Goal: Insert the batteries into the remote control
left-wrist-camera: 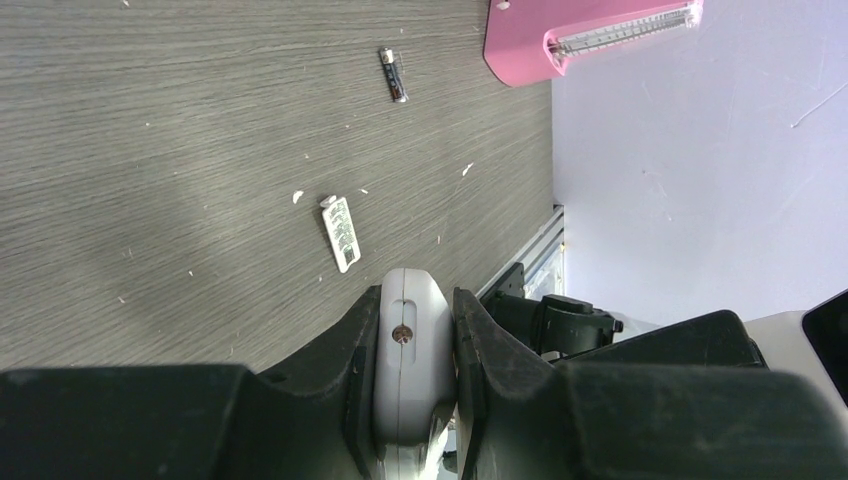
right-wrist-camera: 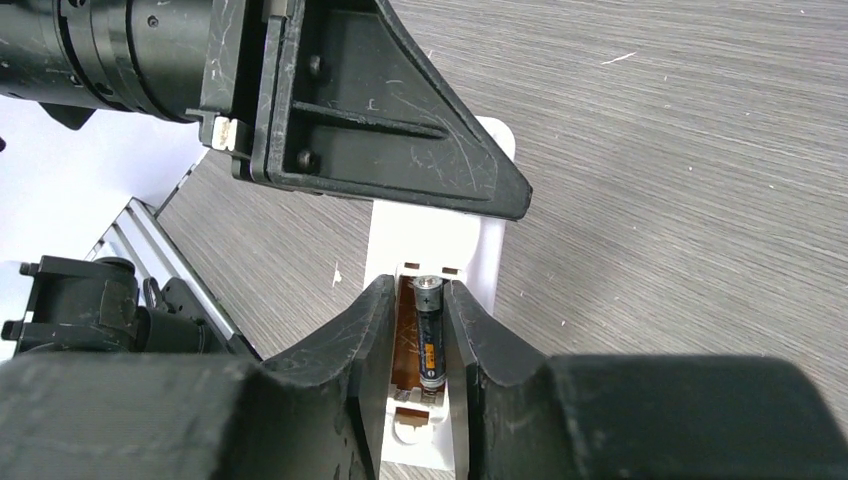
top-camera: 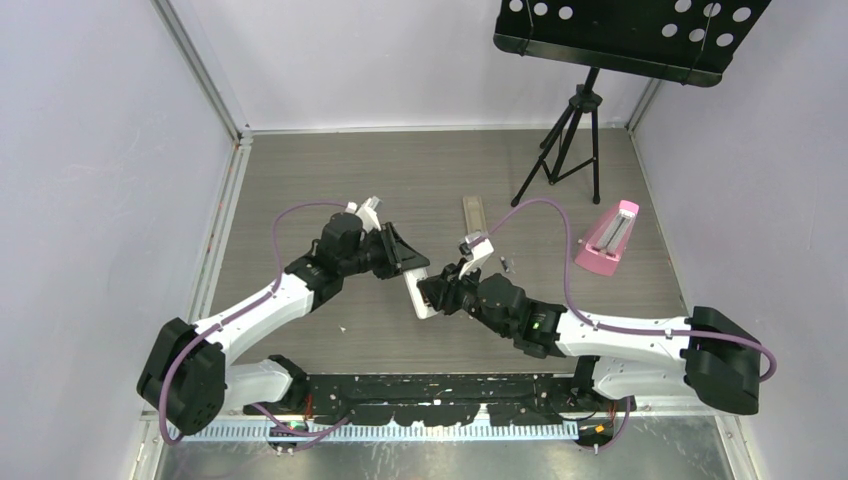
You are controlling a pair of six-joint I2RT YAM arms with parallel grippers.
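My left gripper (top-camera: 408, 268) is shut on the white remote control (top-camera: 418, 297), clamping its broad faces near one end (left-wrist-camera: 405, 345). The remote's open battery recess faces up in the right wrist view, where a dark battery (right-wrist-camera: 431, 340) with a metal tip lies inside it. My right gripper (right-wrist-camera: 418, 292) straddles that battery. Its jaws are slightly apart, and brown recess floor shows between the left finger and the battery. Another dark battery (left-wrist-camera: 393, 74) and a small flat white piece with dark printing lie loose on the table.
A pink wedge-shaped object (top-camera: 608, 236) lies at the right of the table. A tan strip (top-camera: 474, 213) lies behind the grippers. A black tripod stand (top-camera: 575, 140) rises at the back right. Grey walls close in the wood-grain table (top-camera: 400, 170).
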